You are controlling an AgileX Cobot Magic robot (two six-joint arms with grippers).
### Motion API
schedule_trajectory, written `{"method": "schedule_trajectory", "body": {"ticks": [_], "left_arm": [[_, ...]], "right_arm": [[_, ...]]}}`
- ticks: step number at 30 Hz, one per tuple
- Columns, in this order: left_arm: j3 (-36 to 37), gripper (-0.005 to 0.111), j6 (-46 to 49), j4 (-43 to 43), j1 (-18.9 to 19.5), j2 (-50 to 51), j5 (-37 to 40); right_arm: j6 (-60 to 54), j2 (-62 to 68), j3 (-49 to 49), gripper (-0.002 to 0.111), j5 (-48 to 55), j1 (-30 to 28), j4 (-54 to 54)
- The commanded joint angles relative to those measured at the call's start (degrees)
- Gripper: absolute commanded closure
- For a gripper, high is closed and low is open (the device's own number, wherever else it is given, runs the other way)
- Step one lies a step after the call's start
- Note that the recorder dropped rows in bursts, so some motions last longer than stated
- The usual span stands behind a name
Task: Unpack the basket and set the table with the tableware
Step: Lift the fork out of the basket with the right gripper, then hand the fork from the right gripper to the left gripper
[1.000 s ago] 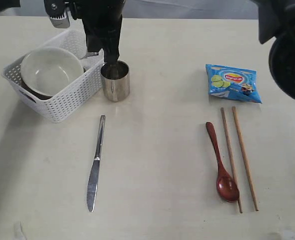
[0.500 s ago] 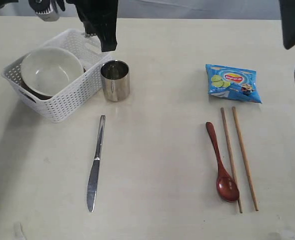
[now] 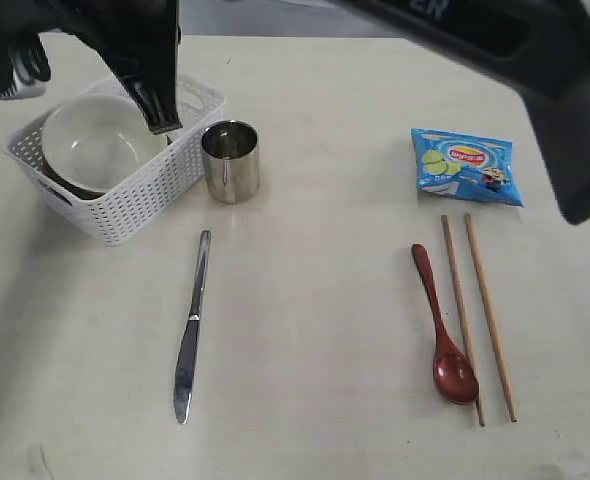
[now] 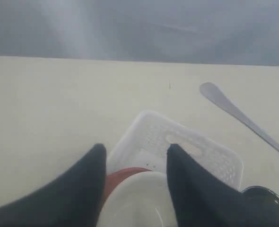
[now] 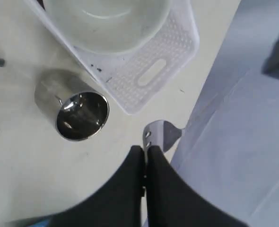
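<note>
left gripper (image 4: 135,149) spread, holding nothing, over the cream bowl (image 4: 139,203) in the white basket (image 4: 149,132) by the bench's (image 3: 315,300) far left corner. right gripper (image 5: 145,150) pressed together near the far edge, pinching one fork (image 5: 162,134). one cup (image 3: 231,160) just beside the basket; bare bench between one knife (image 3: 191,330) and one spoon (image 3: 455,375), two chopsticks (image 3: 463,320); one snack packet (image 3: 467,166).

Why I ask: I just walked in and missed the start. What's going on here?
A two-armed robot is unpacking the basket onto the table. The left gripper hangs open over the bowl in the basket; the right gripper is shut on the fork. Cup, knife, spoon and chopsticks already lie out.
</note>
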Motion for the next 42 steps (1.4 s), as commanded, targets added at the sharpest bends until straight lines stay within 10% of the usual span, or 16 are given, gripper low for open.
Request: {"method": "schedule_trajectory", "body": {"ticks": [1, 10, 19, 23, 31, 42], "left_arm": [[-0.38, 0.057, 0.71, -0.25, 0.15, 0.03, 0.26], [-0.76, 0.071, 9.42, -10.38, 0.15, 0.03, 3.29], [-1.14, 0.061, 33.48, -34.40, 0.15, 0.15, 24.03], [-1.14, 0.061, 33.90, -36.87, 0.15, 1.62, 27.49], [-4.63, 0.056, 43.64, -45.48, 0.15, 18.64, 59.66], [-5.60, 0.046, 44.28, -45.48, 0.15, 21.21, 59.69]], "right_arm": [[5.74, -2.45, 6.14, 0.109, 0.10, 1.37, -6.54], [26.85, -11.32, 29.92, 0.109, -5.89, 6.33, -28.16], [65.51, -15.92, 58.32, 0.109, -6.65, 10.64, -64.98], [76.30, -15.92, 64.80, 0.109, -4.70, 10.64, -66.25], [79.75, -15.92, 64.94, 0.109, -2.76, 12.51, -66.25], [80.47, -15.92, 64.94, 0.109, -3.01, 14.03, -66.25]]}}
